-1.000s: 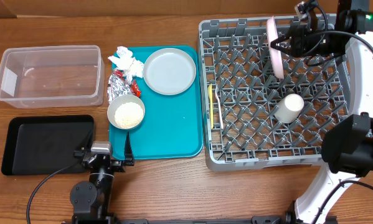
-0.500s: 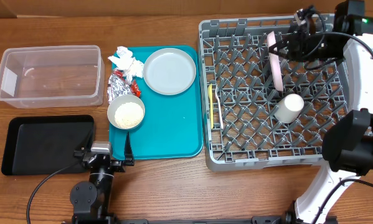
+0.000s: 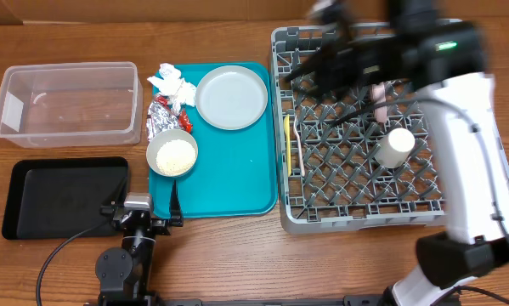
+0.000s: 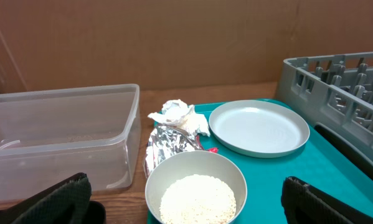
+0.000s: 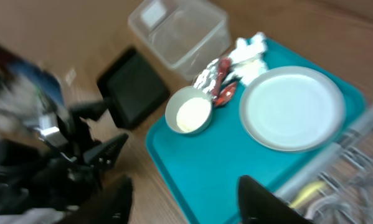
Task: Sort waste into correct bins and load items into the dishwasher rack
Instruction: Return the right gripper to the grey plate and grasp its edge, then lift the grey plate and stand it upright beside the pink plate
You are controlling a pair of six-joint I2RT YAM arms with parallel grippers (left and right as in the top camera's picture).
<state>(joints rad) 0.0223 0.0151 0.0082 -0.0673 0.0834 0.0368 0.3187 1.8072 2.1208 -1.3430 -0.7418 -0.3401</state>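
Note:
A pale grey-green plate (image 3: 231, 97) lies on the teal tray (image 3: 237, 191). Beside it are a crumpled tissue (image 3: 171, 81), a foil wrapper (image 3: 163, 119) and a bowl of rice (image 3: 172, 155). The grey rack (image 3: 364, 208) holds a yellow utensil (image 3: 289, 140), a white cup (image 3: 395, 146) and a plate on edge (image 3: 379, 92), partly hidden by my right arm. My right gripper (image 3: 308, 75) is a blur over the rack's left side; in its wrist view the right gripper (image 5: 189, 202) is open and empty above the teal tray (image 5: 223, 162). My left gripper (image 4: 189, 208) is open wide, close in front of the bowl (image 4: 195, 186).
A clear tub (image 3: 69, 102) stands at the back left, with a shallow black tray (image 3: 65, 197) in front of it. The left arm's base (image 3: 127, 263) sits at the table's front edge. A brown cardboard wall (image 4: 174, 37) runs behind the table.
My right gripper has opened and let go of the plate, which stays on edge in the rack. It has swung left across the rack toward the teal tray. The left arm has not moved.

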